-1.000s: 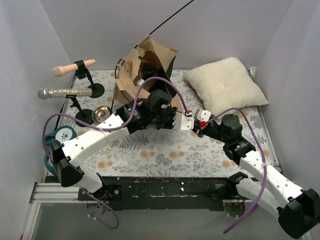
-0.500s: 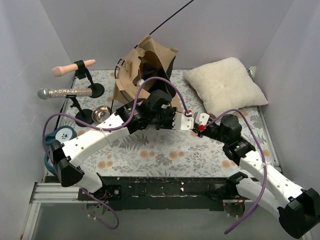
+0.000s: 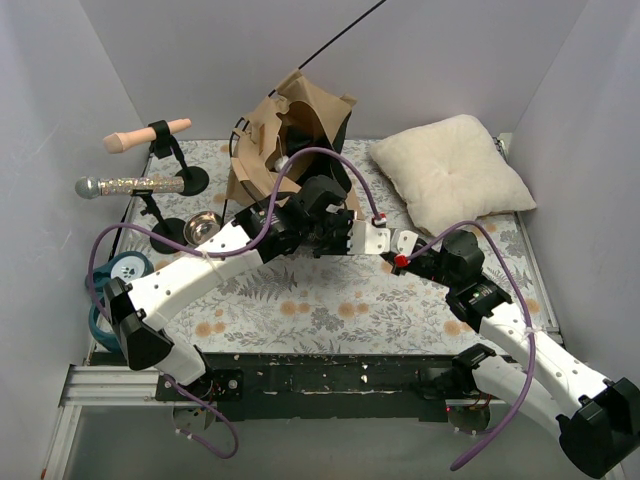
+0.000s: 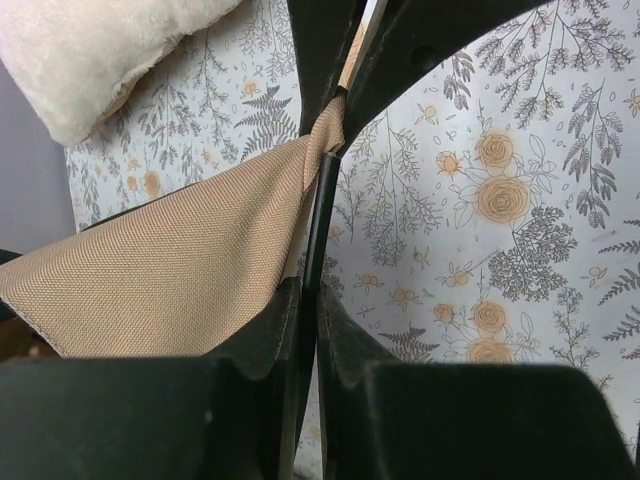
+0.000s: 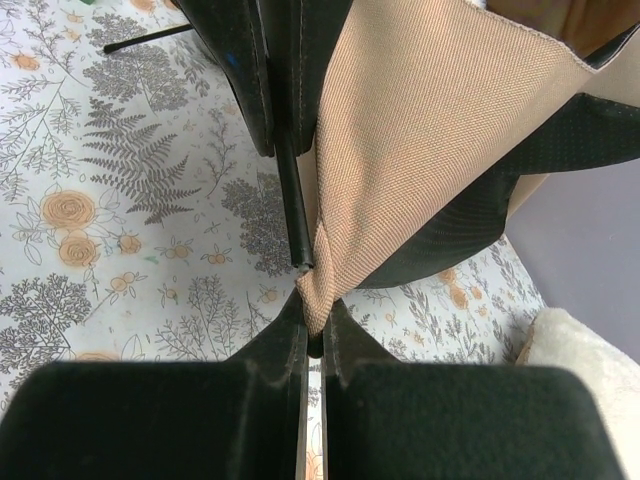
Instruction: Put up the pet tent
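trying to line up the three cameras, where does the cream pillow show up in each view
top external: the pillow lies at upper right, to the right of the pet tent.
left wrist: the pillow fills the top left corner.
right wrist: only an edge of it shows, at bottom right.
shared landmark: the pet tent's tan fabric, seen in all three views.

One pet tent (image 3: 290,135). One cream pillow (image 3: 450,172). Two black stands: far stand (image 3: 182,172) with one peach bar (image 3: 145,134), near stand (image 3: 162,228) with one glittery silver wand (image 3: 130,185). One metal bowl (image 3: 203,228). Two teal rolls: upper roll (image 3: 128,268), lower roll (image 3: 98,325), partly hidden. Two robot arms, one hand each: left hand (image 3: 378,240), right hand (image 3: 398,243).
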Controlling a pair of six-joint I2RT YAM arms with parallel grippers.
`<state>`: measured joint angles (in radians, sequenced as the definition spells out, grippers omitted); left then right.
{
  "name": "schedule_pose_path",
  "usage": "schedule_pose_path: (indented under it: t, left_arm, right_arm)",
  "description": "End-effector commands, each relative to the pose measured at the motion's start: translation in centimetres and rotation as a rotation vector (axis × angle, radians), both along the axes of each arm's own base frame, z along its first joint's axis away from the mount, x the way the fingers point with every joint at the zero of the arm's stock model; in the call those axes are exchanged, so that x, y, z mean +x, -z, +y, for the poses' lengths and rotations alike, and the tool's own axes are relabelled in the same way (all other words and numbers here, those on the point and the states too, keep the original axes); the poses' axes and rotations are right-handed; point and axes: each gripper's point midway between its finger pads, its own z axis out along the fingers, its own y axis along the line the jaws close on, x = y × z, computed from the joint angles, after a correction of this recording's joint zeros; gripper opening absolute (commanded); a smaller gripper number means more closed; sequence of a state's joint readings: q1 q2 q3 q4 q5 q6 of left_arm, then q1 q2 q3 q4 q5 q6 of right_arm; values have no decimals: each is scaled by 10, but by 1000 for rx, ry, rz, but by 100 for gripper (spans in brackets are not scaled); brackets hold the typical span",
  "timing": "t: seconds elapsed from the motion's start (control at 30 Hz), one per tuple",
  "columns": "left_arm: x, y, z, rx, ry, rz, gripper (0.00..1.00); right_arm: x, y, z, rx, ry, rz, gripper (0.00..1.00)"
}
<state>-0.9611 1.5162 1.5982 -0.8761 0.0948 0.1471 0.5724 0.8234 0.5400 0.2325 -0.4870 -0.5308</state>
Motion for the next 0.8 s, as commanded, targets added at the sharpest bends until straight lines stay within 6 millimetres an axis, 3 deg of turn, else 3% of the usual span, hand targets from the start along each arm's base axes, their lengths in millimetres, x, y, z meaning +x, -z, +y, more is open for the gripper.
schedule_pose_path:
  t: [0.0, 0.77]
  left_arm:
    - [60, -14, 56, 87, -323, -123, 0]
    - [72, -30, 41, 60, -341, -117, 0]
  right_arm:
    - [-26, -9, 9, 18, -120, -32, 1]
    - [-30, -2, 16, -13, -143, -64, 1]
